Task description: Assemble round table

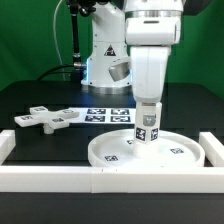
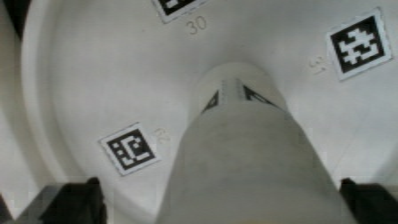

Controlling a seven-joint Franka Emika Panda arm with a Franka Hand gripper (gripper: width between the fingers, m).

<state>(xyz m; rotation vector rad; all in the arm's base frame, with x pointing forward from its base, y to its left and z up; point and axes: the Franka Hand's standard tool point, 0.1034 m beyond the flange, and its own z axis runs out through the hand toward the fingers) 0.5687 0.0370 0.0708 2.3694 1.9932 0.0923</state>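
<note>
the gripper [image 1: 148, 108] is hanging directly over the leg [image 1: 147, 128], and its jaws are standing wide apart, holding nothing. in the wrist view the two dark fingertips [image 2: 71, 203] are showing at the corners of the frame, clear of the leg [image 2: 249, 150] on the left but very close to it on the right, so the pads are not gripping it.

the leg is standing upright on the disc [image 1: 150, 152], near its middle, with tags facing the exterior camera. whether it is fully seated or only resting there, i cannot tell. the disc is lying flat on the black table [image 1: 40, 100], pushed up against the white rim [image 1: 60, 175] that is running along the front.

the foot [image 1: 42, 119] is lying well apart, toward the exterior view's left, just beside the marker board [image 1: 105, 114].

risks, as i judge them: if the leg is not yet tight, any sideways drift of the arm could be knocking it over or tilting it. if the jaws are closing off-centre, one finger may be arriving first and pushing the leg askew. a twist with a loose grip may be slipping on the smooth plastic.
</note>
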